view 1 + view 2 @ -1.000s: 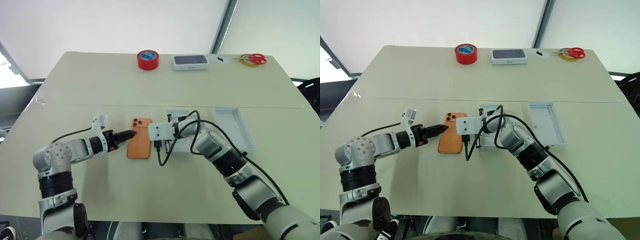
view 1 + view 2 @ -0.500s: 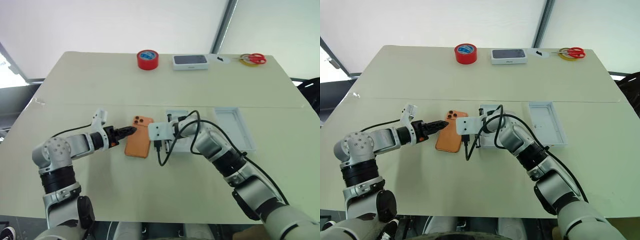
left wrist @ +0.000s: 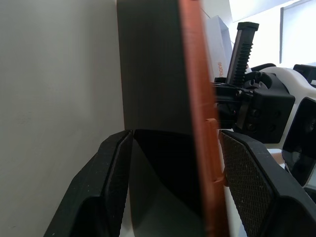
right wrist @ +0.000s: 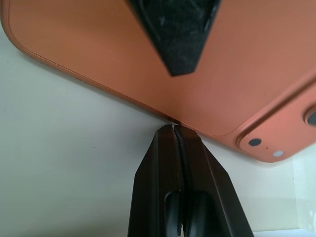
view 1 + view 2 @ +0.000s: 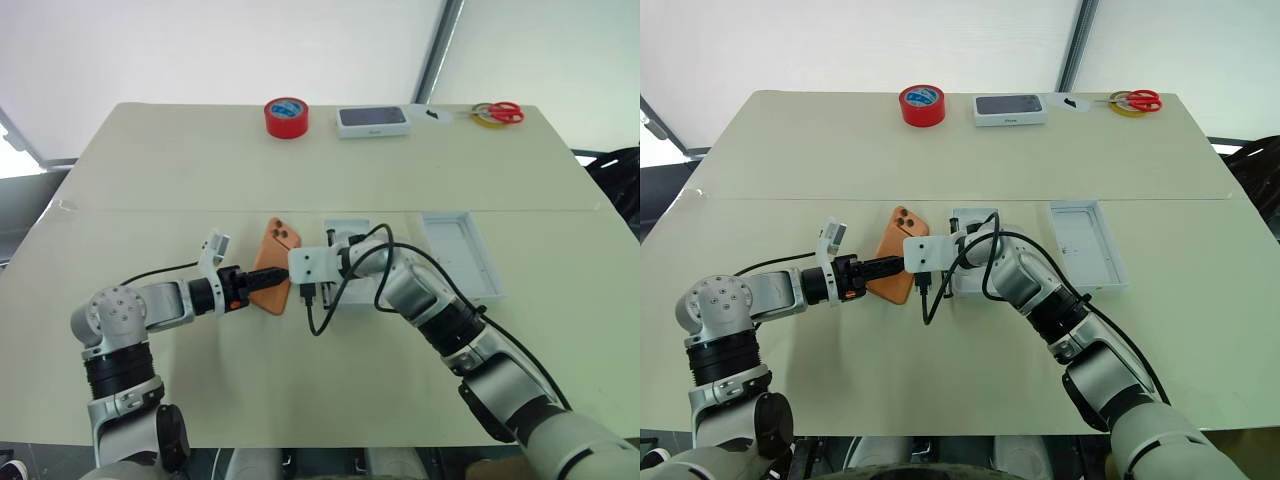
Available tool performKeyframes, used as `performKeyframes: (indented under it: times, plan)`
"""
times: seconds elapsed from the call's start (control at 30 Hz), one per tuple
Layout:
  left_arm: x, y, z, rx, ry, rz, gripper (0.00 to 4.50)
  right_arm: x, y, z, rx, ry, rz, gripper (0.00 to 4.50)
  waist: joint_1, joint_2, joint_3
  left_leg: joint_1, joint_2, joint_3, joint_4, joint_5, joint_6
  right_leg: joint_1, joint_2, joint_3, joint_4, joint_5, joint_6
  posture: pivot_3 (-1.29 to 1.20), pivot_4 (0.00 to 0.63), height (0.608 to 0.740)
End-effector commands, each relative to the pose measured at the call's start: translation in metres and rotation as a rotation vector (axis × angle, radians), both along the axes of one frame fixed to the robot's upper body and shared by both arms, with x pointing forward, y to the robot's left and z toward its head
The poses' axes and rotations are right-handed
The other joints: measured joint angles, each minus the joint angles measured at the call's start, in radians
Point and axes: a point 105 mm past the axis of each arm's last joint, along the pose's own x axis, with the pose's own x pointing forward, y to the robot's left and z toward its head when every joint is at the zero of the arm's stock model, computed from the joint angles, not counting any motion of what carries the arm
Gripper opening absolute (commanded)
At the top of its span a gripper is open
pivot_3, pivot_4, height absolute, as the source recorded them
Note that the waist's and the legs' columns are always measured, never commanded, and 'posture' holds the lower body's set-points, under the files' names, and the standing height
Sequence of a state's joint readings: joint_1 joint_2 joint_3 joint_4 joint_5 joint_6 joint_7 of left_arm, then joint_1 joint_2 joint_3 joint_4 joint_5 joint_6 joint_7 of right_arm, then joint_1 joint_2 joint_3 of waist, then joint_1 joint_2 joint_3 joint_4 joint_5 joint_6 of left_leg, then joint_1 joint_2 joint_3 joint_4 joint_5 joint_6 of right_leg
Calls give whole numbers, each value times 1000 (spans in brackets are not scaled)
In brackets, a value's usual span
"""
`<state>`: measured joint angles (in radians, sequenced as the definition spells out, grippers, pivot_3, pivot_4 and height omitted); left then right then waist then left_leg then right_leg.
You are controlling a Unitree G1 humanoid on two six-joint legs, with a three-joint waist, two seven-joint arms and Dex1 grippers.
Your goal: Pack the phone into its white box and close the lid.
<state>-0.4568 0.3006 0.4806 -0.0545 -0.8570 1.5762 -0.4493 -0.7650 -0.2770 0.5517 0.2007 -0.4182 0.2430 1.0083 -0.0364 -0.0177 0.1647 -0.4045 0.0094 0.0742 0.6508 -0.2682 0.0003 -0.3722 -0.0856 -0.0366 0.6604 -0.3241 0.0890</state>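
Smooth matt orange phone, ribbed black rubbery finger pads, matt beige table, glossy red tape roll

Soft, even daylight reaches the table from the bright white backdrop beyond my hands, so the shadows under my arms are faint and pale. Past my left gripper the background burns out to white glare, and the phone face between my fingers sits in dark shade. Above my right gripper its orange back is evenly lit, with a thin shadow beneath its edge.
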Motion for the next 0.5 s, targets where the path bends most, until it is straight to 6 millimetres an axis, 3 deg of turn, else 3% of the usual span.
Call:
performKeyframes:
  times: [0.03,0.23,0.5]
  plan:
    - [2,5,3,-6,-34,23,2908,-6,3,-12,-24,38,19,58,-2,0,0,0,0,0,0,0,0,0,0,0,0,0,0,0,150,730]
    - [8,13,4,-20,-38,53,2908,-5,2,-12,-23,35,17,58,-4,-1,0,0,0,0,0,0,0,0,0,0,-1,0,0,0,150,730]
    - [-4,8,-6,-32,5,-13,2908,-6,1,-12,-28,32,22,58,-5,0,0,0,0,0,-1,0,0,0,0,0,-1,0,0,0,150,730]
